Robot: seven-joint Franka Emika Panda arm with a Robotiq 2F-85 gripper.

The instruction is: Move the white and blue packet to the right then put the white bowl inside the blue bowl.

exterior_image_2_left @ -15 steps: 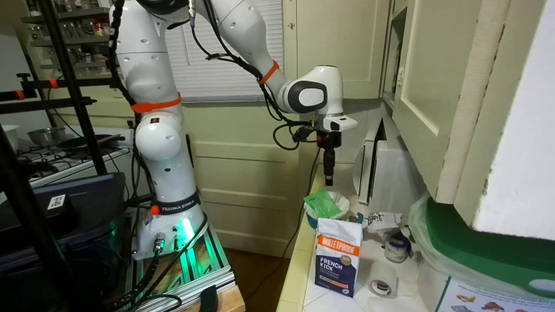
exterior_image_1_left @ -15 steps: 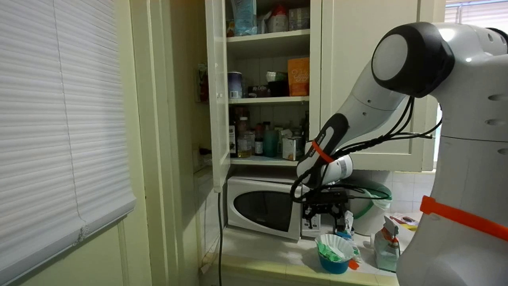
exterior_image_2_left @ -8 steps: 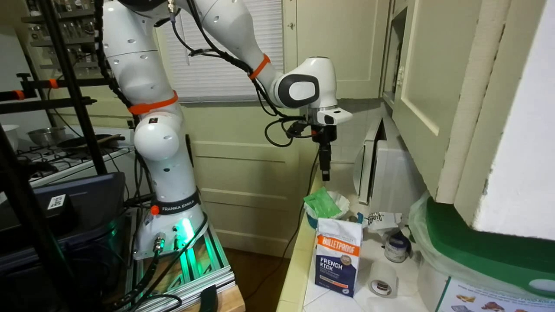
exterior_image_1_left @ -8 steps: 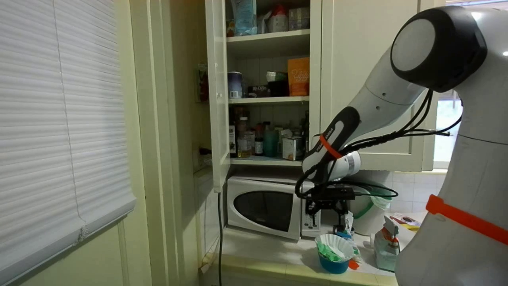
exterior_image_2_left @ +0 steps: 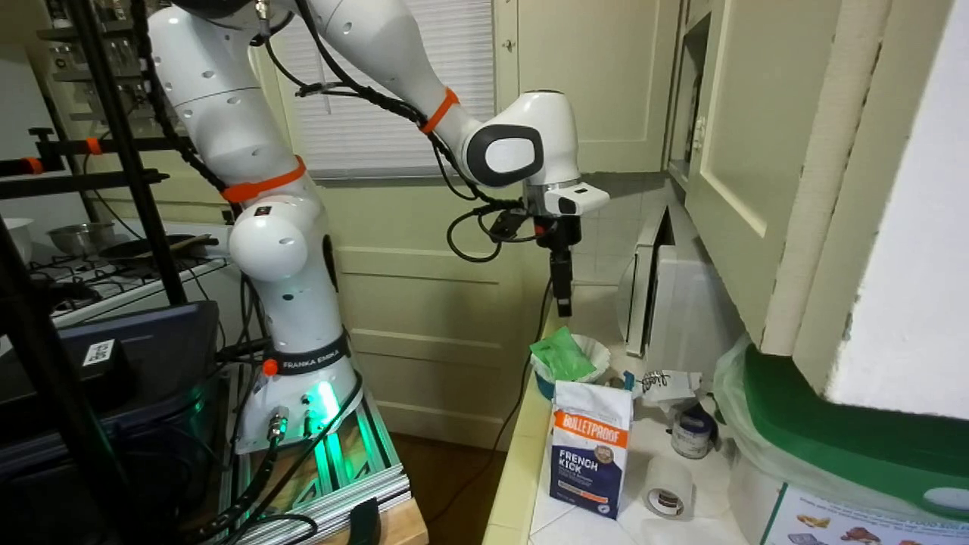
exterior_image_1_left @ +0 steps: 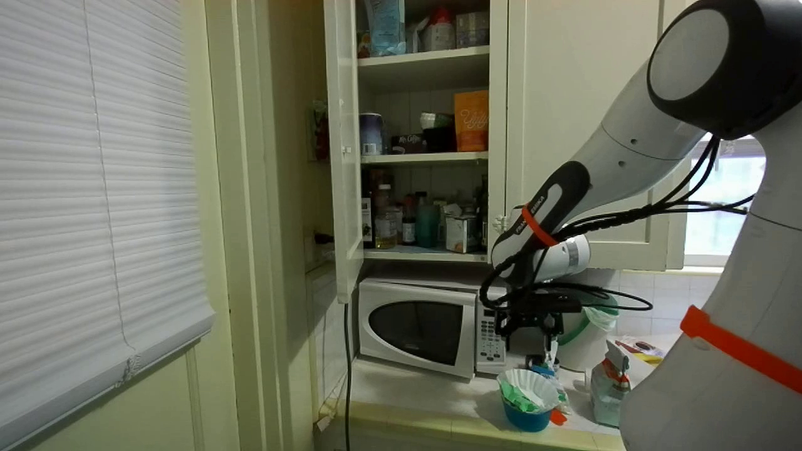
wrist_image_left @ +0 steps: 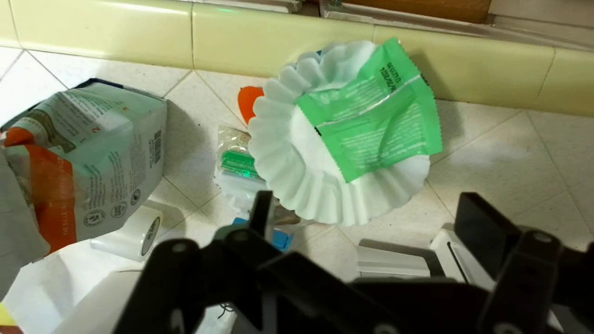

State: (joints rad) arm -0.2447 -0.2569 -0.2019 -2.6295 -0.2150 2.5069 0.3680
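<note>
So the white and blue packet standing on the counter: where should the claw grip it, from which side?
Probably by the top flap of the white and blue packet, from above, the open claw pinching across its thin direction. The packet stands upright, and in an exterior view its body tapers to that narrow flap.

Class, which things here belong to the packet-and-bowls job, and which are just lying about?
Belong to the job:
upright white-and-blue packet
shallow fluted white bowl
round blue bowl

Just lying about:
flat green sachet
pale cylindrical roll
white oval-windowed microwave
</note>
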